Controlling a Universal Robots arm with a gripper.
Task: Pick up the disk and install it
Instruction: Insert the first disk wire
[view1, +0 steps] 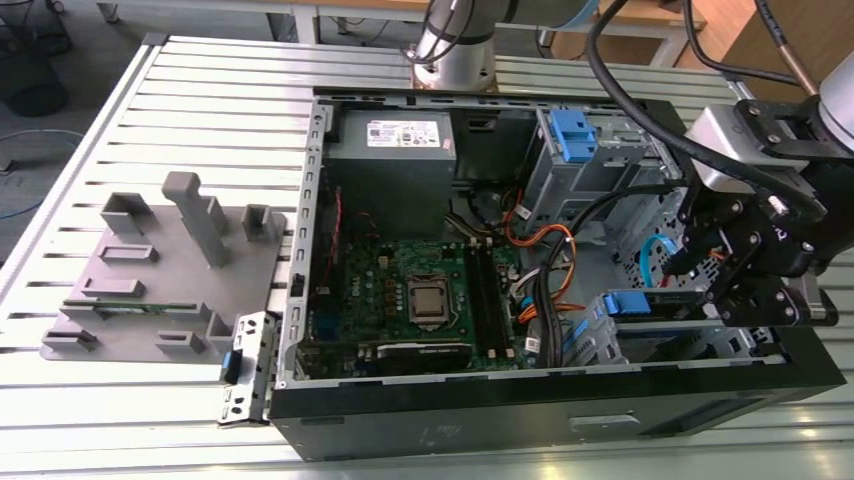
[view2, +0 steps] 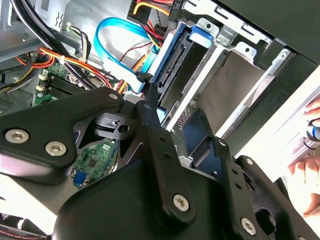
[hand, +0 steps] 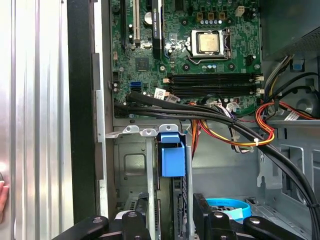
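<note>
Blue-bracketed silver disk (view1: 650, 304) seated in the grey metal drive cage (hand: 131, 170) of the open black computer case (view1: 561, 405), black end effector (view1: 751, 262) just beside it, its grip state indeterminable.

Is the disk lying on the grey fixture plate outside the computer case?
No. In the exterior view the disk, with its blue bracket, sits in the drive cage inside the case, right by the hand.

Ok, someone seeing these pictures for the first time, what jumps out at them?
An open computer case lies on its side on a slatted metal table, its green circuit board exposed. The black gripper hangs at the exterior view's right, over the drive cage holding the disk in its blue bracket.
</note>
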